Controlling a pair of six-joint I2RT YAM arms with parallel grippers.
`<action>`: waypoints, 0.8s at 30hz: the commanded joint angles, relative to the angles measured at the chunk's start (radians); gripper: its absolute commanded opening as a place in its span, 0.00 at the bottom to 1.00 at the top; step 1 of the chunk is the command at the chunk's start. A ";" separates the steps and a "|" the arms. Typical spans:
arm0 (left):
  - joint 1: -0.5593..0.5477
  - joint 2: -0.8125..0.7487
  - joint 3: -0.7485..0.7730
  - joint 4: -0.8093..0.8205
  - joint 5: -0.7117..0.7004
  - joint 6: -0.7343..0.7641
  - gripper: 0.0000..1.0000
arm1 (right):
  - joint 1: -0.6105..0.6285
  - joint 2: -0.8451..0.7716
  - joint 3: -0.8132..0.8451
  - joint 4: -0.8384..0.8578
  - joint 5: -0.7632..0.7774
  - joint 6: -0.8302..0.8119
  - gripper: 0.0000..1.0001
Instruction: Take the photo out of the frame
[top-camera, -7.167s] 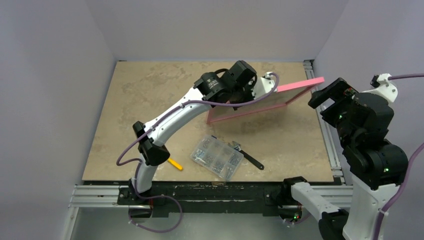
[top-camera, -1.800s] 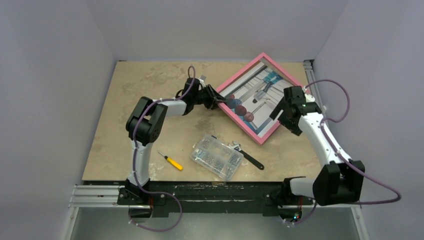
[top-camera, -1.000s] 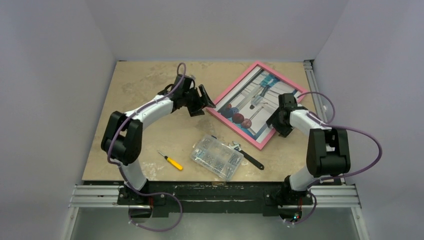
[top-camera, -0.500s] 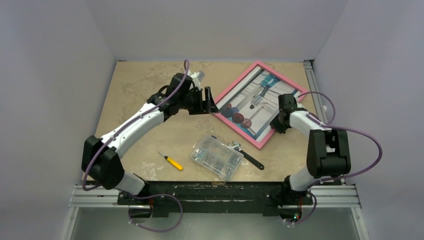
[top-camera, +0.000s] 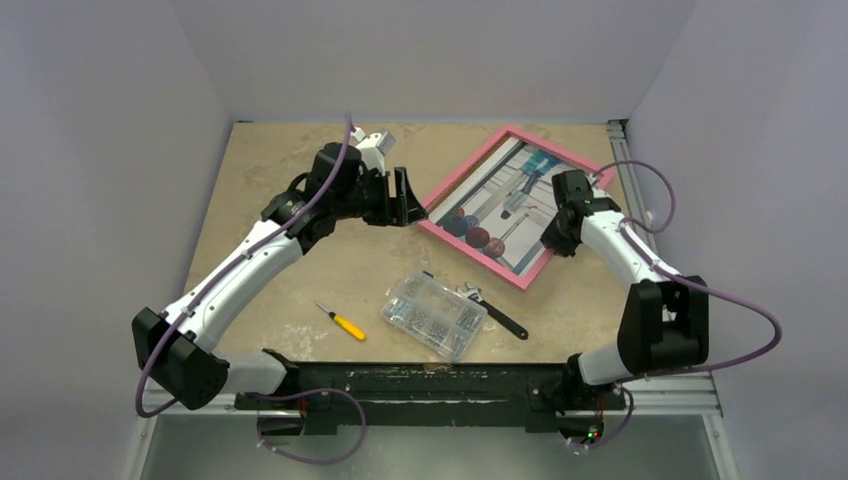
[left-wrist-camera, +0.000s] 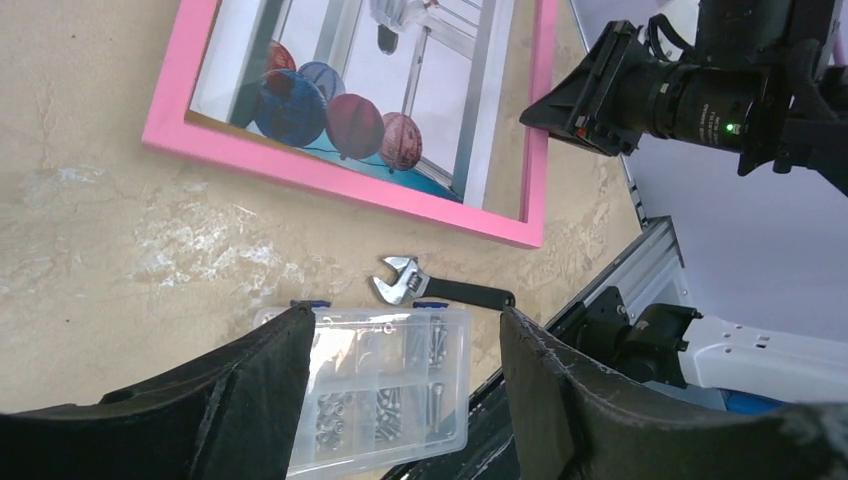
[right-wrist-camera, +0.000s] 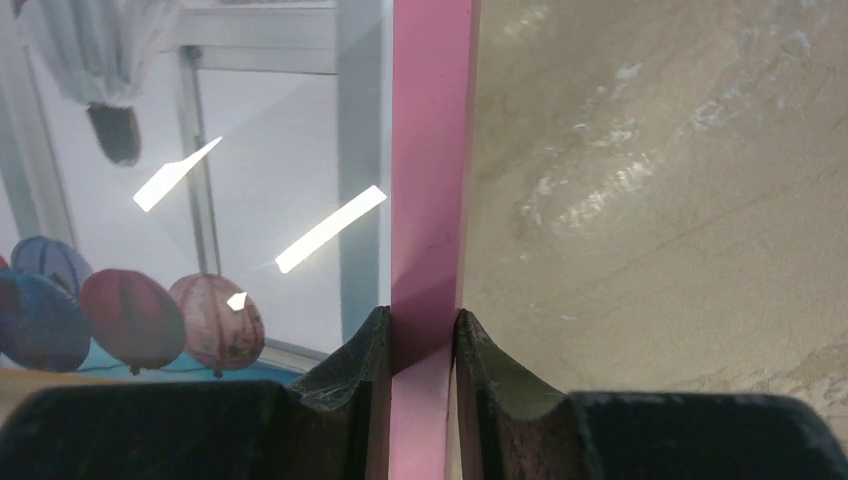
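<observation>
The pink frame (top-camera: 462, 177) lies face up at the back right of the table, turned diagonally. The photo (top-camera: 505, 205) sits inside it, pale stripes with dark red and blue balls at its near-left corner. My right gripper (top-camera: 553, 240) is shut on the frame's right rail; in the right wrist view its fingers (right-wrist-camera: 372, 345) pinch the pink rail (right-wrist-camera: 430, 150) beside the photo (right-wrist-camera: 260, 150). My left gripper (top-camera: 405, 205) is open and holds nothing, just left of the frame's left corner. In the left wrist view, the left gripper (left-wrist-camera: 405, 312) hangs above the table, the frame (left-wrist-camera: 350, 185) and photo (left-wrist-camera: 400, 70) beyond.
A clear screw box (top-camera: 434, 314) and a black-handled wrench (top-camera: 497, 314) lie near the front centre. A yellow screwdriver (top-camera: 343, 322) lies to their left. A metal rail (top-camera: 655, 270) runs along the table's right edge, and walls close in on three sides.
The right gripper has moved down toward the front and closed on the frame's right rail. The left gripper has drawn back leftward from the frame's corner, now open.
</observation>
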 joint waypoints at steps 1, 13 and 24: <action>0.004 -0.054 0.041 -0.020 -0.042 0.067 0.66 | 0.127 0.048 0.156 -0.033 0.017 -0.069 0.00; 0.006 -0.149 0.189 -0.188 -0.209 0.201 0.66 | 0.547 0.232 0.424 -0.098 0.132 0.068 0.00; 0.005 -0.273 0.116 -0.194 -0.370 0.314 0.67 | 0.800 0.767 1.094 -0.202 0.243 0.184 0.00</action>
